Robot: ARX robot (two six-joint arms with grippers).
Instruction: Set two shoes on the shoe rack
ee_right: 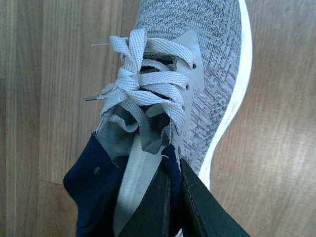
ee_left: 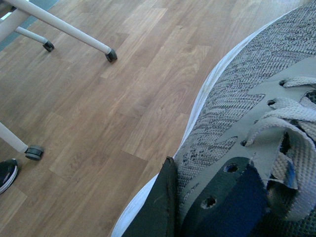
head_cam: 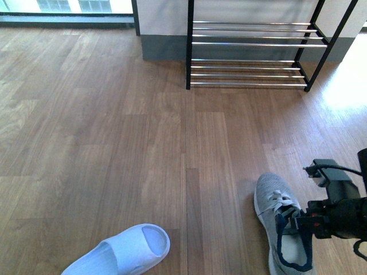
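The right tool is clenched on a grey sneaker at the near right of the wooden floor. In the right wrist view its two black fingers are pressed together, pinching the navy collar edge just behind the knotted grey laces. This sneaker points its toe toward the far side and a little left, with its white sole rim showing along one side. I cannot tell whether its heel is raised off the floor. The rack stands at the far right against the wall, a black frame carrying two tiers of chrome bars, and it is well apart from the sneaker. A pale blue slipper lies on the floor at the near left, its open toe turned to the right, well apart from both the sneaker and the rack. The left tool does not appear in the front view. Its wrist view is filled by a second sneaker of the same grey knit with a white sole, held up above the floor. One dark finger lies against the outer wall of that shoe by the eyelet panel, and the other finger is hidden, but this tool is clamped shut. Beyond the second sneaker, white legs on small castors stand on the floor, and the tip of a dark shoe shows at the frame edge beside one castor.
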